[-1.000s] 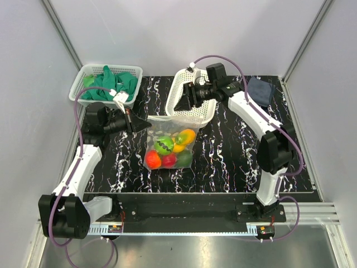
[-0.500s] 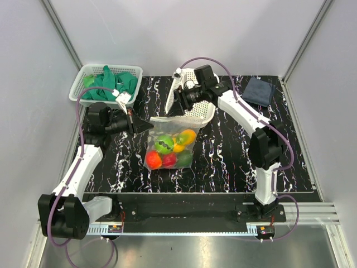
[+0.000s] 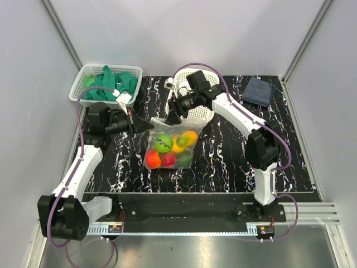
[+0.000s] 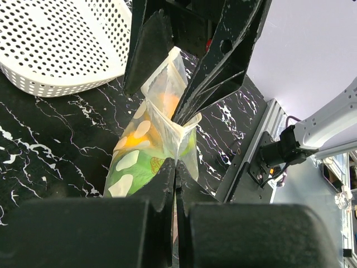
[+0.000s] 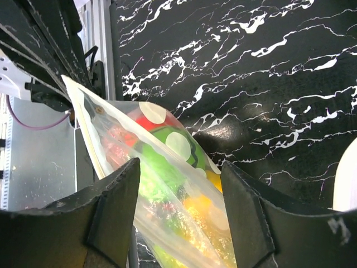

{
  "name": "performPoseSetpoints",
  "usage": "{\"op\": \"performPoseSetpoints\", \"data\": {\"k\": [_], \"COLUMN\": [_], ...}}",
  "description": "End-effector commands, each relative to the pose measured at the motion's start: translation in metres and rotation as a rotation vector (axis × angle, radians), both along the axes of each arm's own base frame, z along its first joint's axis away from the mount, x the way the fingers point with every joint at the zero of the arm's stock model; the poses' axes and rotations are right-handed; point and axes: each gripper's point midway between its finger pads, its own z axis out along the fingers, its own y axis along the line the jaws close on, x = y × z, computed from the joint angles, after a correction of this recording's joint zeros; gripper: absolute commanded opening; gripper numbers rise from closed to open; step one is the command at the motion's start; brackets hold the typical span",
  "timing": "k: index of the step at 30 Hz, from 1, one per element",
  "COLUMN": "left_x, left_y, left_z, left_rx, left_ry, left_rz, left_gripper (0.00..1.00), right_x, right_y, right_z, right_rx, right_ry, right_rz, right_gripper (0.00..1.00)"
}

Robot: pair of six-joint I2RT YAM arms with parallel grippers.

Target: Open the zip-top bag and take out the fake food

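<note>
Left gripper [image 4: 175, 167] pinches the zip edge of the thin, slippery bag [image 4: 146, 146]; right gripper [image 5: 179, 167] gapes empty around that edge, probably the best hold.

Clear plastic zip-top bag [image 3: 159, 124], whitish strip, just under the black right claw [image 3: 170, 118]: glossy plastic fruits [image 3: 170, 151] showing red, orange, yellow, green. Black table [image 3: 223, 159], white marbled veins. Behind the claw, a white perforated plastic basket [image 3: 202, 114].
</note>
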Motion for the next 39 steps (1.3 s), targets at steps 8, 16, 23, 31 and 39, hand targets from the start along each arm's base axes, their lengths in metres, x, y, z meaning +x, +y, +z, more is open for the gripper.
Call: {"op": "performPoseSetpoints", "data": {"k": [8, 16, 23, 31, 39], "left_x": [-0.011, 0.002, 0.030, -0.001, 0.000], "left_y": [-0.004, 0.003, 0.025, 0.019, -0.009], "left_z": [0.034, 0.033, 0.034, 0.033, 0.028], "left_rx": [-0.013, 0.012, 0.050, -0.017, -0.114], "left_ry": [-0.135, -0.104, 0.001, 0.110, 0.267], "left_rz": [-0.059, 0.037, 0.296, 0.436, 0.572], "left_gripper": [0.00, 0.00, 0.47, 0.72, 0.72], "right_x": [0.001, -0.023, -0.008, 0.001, -0.013], "right_y": [0.000, 0.000, -0.015, -0.033, -0.022], "right_z": [0.005, 0.013, 0.035, 0.041, 0.037], "right_rx": [-0.030, 0.003, -0.080, -0.110, -0.104], "right_ry": [-0.107, -0.024, 0.064, 0.237, 0.264], "right_rz": [0.022, 0.048, -0.313, -0.647, -0.691], "right_gripper": [0.77, 0.28, 0.00, 0.00, 0.00]}}
